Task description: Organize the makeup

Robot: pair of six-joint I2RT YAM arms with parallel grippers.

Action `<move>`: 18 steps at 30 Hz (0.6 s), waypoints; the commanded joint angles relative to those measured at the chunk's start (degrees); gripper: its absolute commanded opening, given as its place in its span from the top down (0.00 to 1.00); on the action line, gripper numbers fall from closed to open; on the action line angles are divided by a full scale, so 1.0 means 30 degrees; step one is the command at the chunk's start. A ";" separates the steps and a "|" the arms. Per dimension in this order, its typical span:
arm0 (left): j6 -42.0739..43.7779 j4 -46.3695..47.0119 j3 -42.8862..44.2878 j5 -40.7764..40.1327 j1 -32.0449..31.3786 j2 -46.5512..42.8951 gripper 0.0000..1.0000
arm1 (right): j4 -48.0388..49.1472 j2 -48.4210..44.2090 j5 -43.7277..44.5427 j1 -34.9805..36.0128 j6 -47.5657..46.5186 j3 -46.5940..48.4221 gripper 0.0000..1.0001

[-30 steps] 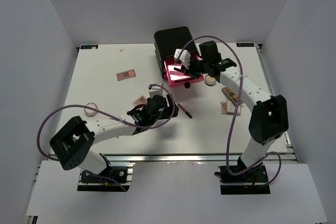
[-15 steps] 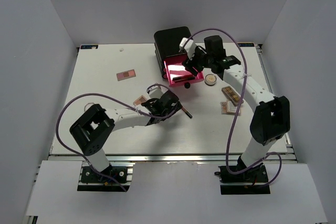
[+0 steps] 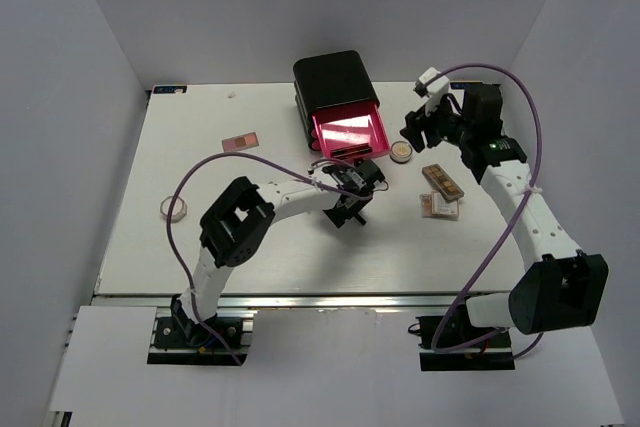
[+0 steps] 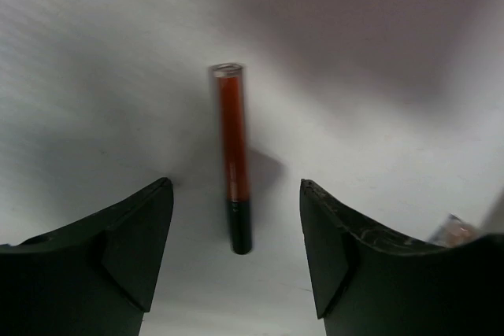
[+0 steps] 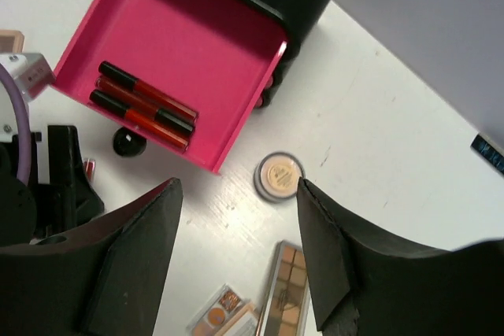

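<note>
Lip-gloss stick is recorded pointing to 12 o'clock inside spread left gripper, untouched; right gripper is held spread, pink drawer at 10 o'clock.

Three red-and-black sticks lie in the pink drawer; a fourth stick lies on the table.

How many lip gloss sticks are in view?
4. Three lip gloss sticks lie in the pink drawer; a fourth lies on the table between the open left pincer's jaws. Others may be hidden.
</note>
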 commanded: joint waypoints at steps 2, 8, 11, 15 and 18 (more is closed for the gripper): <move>-0.1290 -0.4500 0.1450 0.0263 -0.0303 0.0674 0.26 | 0.0749 -0.1031 -0.1090 -0.0948 0.0920 -0.1472 0.34; -0.0939 -0.7015 0.4431 0.0760 -0.0333 0.2696 0.31 | 0.0720 -0.1705 -0.1443 -0.1448 0.1447 -0.2383 0.34; -0.0705 -0.8045 0.4618 0.1287 -0.0362 0.3460 0.41 | 0.0749 -0.1852 -0.1530 -0.1507 0.1565 -0.2530 0.35; -0.0762 -0.7520 0.2807 0.1845 -0.0362 0.2674 0.50 | 0.0749 -0.1852 -0.1707 -0.1507 0.1769 -0.2501 0.35; -0.0967 -0.7284 0.1312 0.1787 -0.0333 0.1882 0.61 | 0.0749 -0.1882 -0.1911 -0.1507 0.1887 -0.2472 0.35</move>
